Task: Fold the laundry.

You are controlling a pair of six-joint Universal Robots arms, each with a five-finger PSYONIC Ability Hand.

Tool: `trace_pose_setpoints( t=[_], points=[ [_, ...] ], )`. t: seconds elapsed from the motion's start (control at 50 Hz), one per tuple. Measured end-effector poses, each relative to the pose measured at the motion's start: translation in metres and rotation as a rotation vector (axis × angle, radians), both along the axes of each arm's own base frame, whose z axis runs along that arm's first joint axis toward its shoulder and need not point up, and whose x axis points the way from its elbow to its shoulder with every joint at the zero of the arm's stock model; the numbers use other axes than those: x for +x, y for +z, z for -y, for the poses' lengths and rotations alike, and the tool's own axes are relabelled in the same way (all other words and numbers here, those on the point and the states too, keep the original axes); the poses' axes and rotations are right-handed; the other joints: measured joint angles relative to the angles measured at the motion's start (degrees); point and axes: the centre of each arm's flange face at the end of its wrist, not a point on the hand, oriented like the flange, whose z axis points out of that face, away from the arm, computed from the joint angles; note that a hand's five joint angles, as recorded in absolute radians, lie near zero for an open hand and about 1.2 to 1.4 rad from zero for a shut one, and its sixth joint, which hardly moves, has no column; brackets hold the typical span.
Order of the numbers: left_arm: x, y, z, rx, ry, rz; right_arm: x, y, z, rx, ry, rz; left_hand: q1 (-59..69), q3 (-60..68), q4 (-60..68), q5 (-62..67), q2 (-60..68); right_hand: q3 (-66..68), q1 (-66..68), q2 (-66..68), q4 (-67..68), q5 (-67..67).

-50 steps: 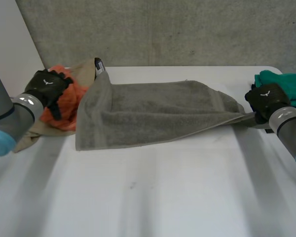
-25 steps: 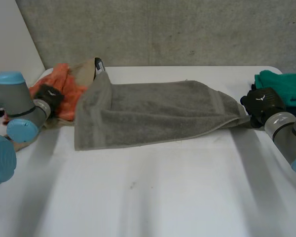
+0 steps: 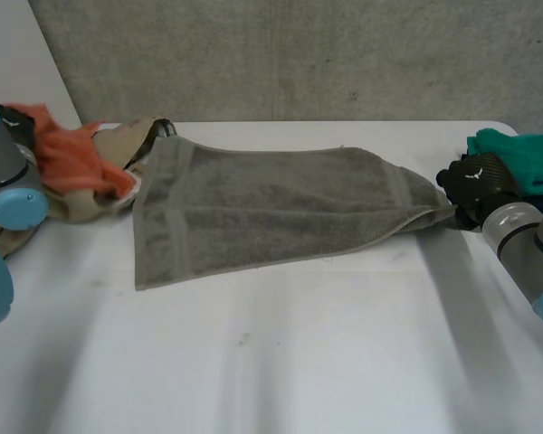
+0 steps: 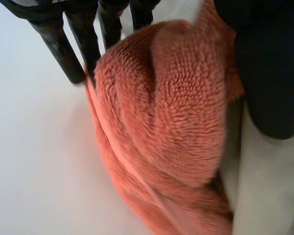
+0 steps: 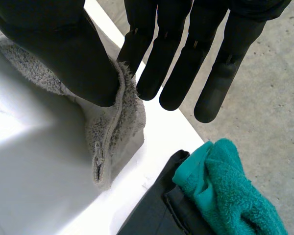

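A grey towel point(image 3: 271, 208) lies spread across the middle of the white table point(image 3: 299, 362). My right hand point(image 3: 475, 185) is at its right corner. In the right wrist view that corner point(image 5: 112, 127) is pinched between the thumb and the straight fingers point(image 5: 186, 49). At the far left my left hand point(image 3: 9, 122) has an orange towel point(image 3: 68, 163) bunched in it. In the left wrist view the orange towel point(image 4: 176, 122) bulges between the straight fingers point(image 4: 73, 44) and the thumb point(image 4: 269, 63).
A beige cloth point(image 3: 118, 145) lies crumpled under the orange towel, beside the grey towel's left edge, and shows by the thumb point(image 4: 269, 186). A teal cloth point(image 3: 525, 154) sits on a dark cloth point(image 5: 157, 210) at the table's right end, behind my right hand.
My left arm has drawn back to the left and the orange towel has gone with it, uncovering the beige cloth. The grey towel's left edge now lies flat. My right hand has barely moved.
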Motion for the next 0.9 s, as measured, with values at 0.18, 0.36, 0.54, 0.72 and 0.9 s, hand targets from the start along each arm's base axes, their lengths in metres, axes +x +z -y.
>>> trace_pose_setpoints(
  t=[0.18, 0.36, 0.54, 0.72, 0.9],
  points=[
    [-0.032, 0.024, -0.039, 0.105, -0.235, -0.061, 0.0, 0.011, -0.003, -0.02, 0.002, 0.012, -3.3, -7.1, -7.0, -4.7, -6.0, 0.0, 0.0, 0.0, 0.0, 0.0],
    [-0.065, 0.016, -0.069, 0.22, -0.465, -0.126, 0.001, 0.015, -0.005, -0.027, 0.004, 0.018, -3.3, -7.1, -7.0, -4.7, -6.0, 0.0, 0.0, 0.0, 0.0, 0.0],
    [-0.072, -0.035, -0.052, 0.29, -0.44, -0.08, 0.0, 0.009, -0.005, -0.013, 0.004, 0.013, -2.7, -6.8, -6.6, -4.4, -5.7, 0.0, 0.0, 0.0, 0.0, 0.0],
    [-0.049, -0.063, -0.016, 0.219, -0.256, 0.1, -0.001, 0.01, -0.003, -0.018, -0.001, 0.013, 50.1, 47.6, 49.6, 46.8, 49.1, 0.0, 0.0, 0.0, 0.0, 0.0],
    [-0.02, -0.043, 0.009, 0.021, -0.033, 0.184, 0.001, 0.019, -0.008, -0.038, 0.006, 0.019, 50.2, 48.8, 50.1, 46.8, 50.3, 0.0, 0.0, 0.0, 0.0, 0.0]
  ],
)
